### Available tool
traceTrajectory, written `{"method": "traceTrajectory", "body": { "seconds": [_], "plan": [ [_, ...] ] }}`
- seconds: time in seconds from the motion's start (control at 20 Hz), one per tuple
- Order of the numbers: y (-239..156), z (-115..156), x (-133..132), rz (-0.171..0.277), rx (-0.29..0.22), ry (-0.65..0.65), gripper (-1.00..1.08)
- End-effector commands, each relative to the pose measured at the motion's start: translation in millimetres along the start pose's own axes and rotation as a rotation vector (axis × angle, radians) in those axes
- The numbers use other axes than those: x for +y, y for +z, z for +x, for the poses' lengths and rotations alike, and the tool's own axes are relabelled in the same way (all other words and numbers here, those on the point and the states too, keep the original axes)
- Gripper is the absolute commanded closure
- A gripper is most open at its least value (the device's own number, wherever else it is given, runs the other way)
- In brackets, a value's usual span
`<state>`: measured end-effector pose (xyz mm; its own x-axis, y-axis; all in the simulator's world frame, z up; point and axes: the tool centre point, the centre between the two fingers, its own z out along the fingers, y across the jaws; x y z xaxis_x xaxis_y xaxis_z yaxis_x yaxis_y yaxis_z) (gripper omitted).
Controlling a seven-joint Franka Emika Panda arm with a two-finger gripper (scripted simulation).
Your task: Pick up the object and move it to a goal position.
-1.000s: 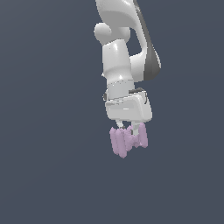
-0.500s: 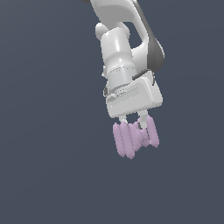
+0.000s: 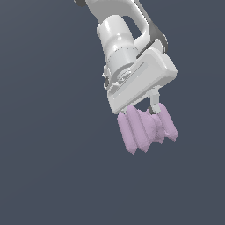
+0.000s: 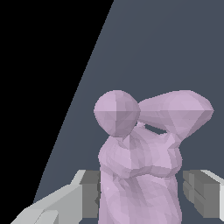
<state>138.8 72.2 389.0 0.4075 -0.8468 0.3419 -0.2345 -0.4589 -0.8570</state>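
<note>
The object (image 3: 145,127) is a pale lilac faceted cluster of rounded lobes joined side by side. It hangs in the air under my white gripper (image 3: 147,115), whose hand is tilted in the exterior view. One finger (image 3: 154,102) shows above the lobes; the other is hidden behind them. In the wrist view the object (image 4: 140,166) fills the gap between my two grey pads (image 4: 89,194), which press on its sides. The gripper (image 4: 142,194) is shut on the object.
A plain dark grey-blue surface (image 3: 48,154) lies behind and below. In the wrist view a black area (image 4: 39,87) borders that surface along a slanted edge.
The arm with the held object has come nearer to the exterior camera and shifted toward the exterior view's right. The hand has tilted more. The grip has not changed.
</note>
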Motion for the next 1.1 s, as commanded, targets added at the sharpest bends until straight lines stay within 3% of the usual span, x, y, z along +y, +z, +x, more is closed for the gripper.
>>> {"method": "traceTrajectory", "body": {
  "seconds": [0.0,0.3,0.6,0.85,1.05],
  "plan": [
    [-7,5,-18,0.054,0.013,-0.010,1.08],
    [-26,14,-58,0.178,0.041,-0.034,1.08],
    [-43,19,-86,0.272,0.060,-0.054,1.08],
    [-53,20,-99,0.319,0.069,-0.065,1.08],
    [-55,20,-103,0.332,0.071,-0.068,1.08]
  ]
}}
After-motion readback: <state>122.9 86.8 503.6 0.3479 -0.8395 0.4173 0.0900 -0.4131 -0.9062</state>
